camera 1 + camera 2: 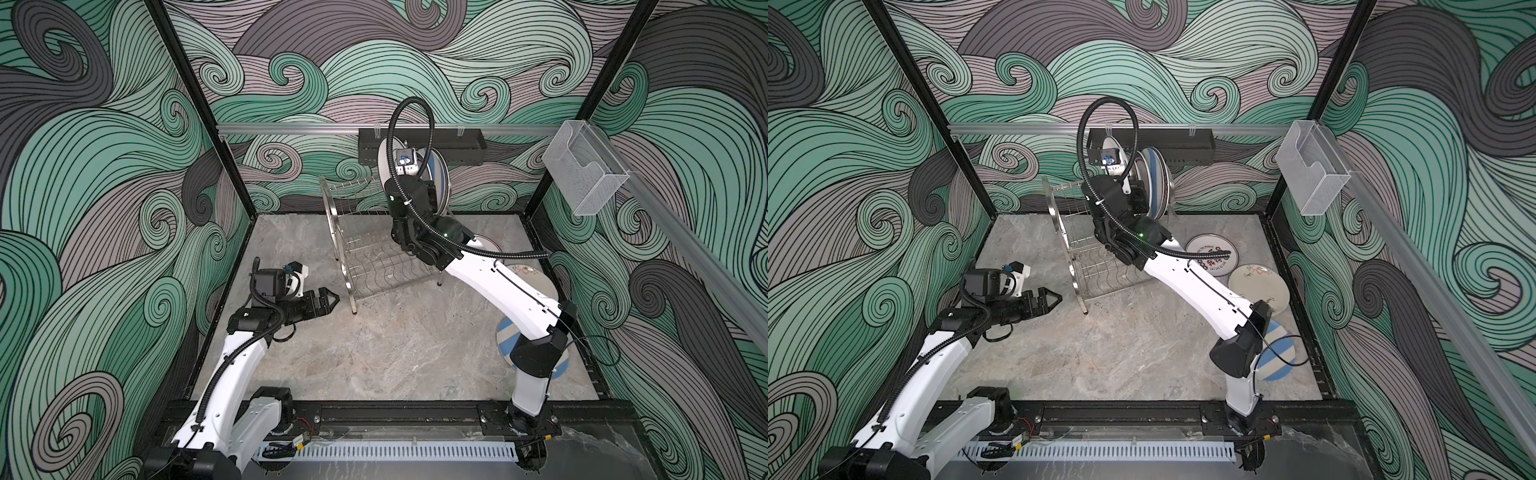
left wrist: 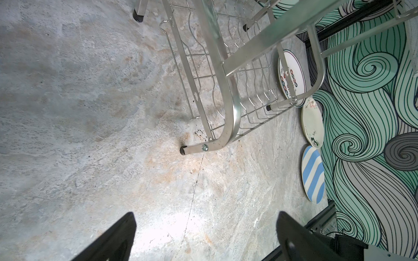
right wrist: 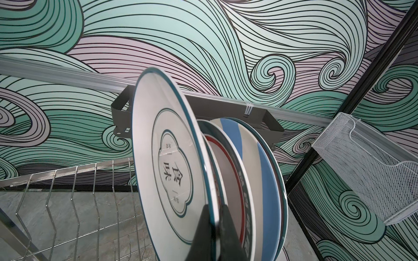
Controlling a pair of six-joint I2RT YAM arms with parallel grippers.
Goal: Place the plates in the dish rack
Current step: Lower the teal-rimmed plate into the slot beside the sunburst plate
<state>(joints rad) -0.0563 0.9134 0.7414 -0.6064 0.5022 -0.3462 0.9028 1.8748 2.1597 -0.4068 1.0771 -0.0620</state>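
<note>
**Top views:** the right arm reaches over the rack (image 1: 374, 266) and its wrist hides the tip. Racked plates (image 1: 1156, 183) stand on edge at the far end of the upper tier. The left claw (image 1: 330, 300) hovers over the desk (image 1: 374, 365), near the rack's front foot but apart from it. Three plates lie flat on the desk to the right: red-black plate (image 1: 1210, 253), cream plate (image 1: 1262, 286) and striped plate (image 1: 1280, 353), the last partly under the right arm.

**Left wrist:** the left claw's fingers (image 2: 108, 239) are spread wide with nothing between them. The rack has a bent flat-steel frame, thin wavy wires and black rubber feet. The desk is a matte, mottled grey stone look.

**Right wrist:** the right claw (image 3: 216, 235) is pinched tight on the lower rim of the teal plate (image 3: 167, 140). The plate is held on edge, near upright, and is glossy white with teal rings and black characters. Close behind it stand a red-rimmed plate (image 3: 230, 180) and a blue-banded plate (image 3: 260, 171); whether they touch it, can't tell. The wire slots on the plate's face side are empty.

**Step:** likely seating the teal plate in the upper tier beside its neighbours. Its bottom edge is hidden, so can't tell if it is in the wires yet.

**Next:** lower until the rim settles between two wires, then let go. Back out straight, since the slick glaze and tight spacing could knock the neighbours. After that, three plates are left to fetch from the desk.
</note>
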